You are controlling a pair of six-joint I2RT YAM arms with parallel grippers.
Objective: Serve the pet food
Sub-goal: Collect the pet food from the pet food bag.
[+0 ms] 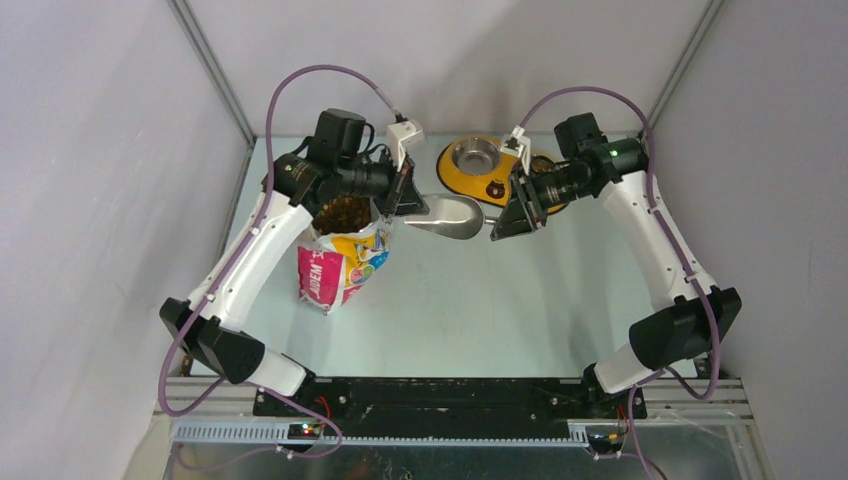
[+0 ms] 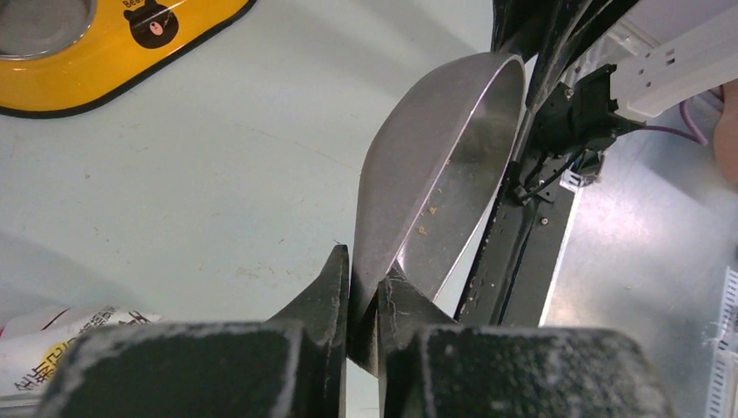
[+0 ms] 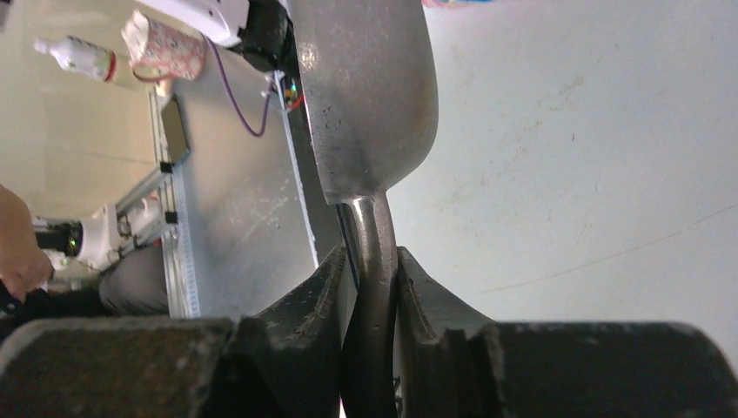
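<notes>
1. The kibble (image 1: 345,212) sits heaped in the mouth of the open bag (image 1: 340,265). The bag stands upright on the left half of the table (image 1: 480,310), right under the left arm's wrist.
2. The metal scoop (image 1: 452,215) lies just to the right of that opening. Its long axis runs left to right, with the bowl end toward the bag and the handle toward the right arm.
3. The left gripper (image 2: 365,283) is clenched on the thin front lip of the scoop's bowl.
4. The right gripper (image 3: 370,266) is clamped round the handle, so both arms have hold of the same tool.
5. Inside the scoop I see only a few crumbs, no real serving.
6. The yellow feeder (image 1: 452,180) lies beyond the scoop, toward the back. Its steel bowl (image 1: 475,155) looks empty, and the second bowl is partly hidden behind the right wrist.
7. The food lies left of the scoop's mouth and nearest the left arm. To my eye, the next move hinges on dipping the bowl end into the bag, and the pinch on the lip looks to be in the way.
</notes>
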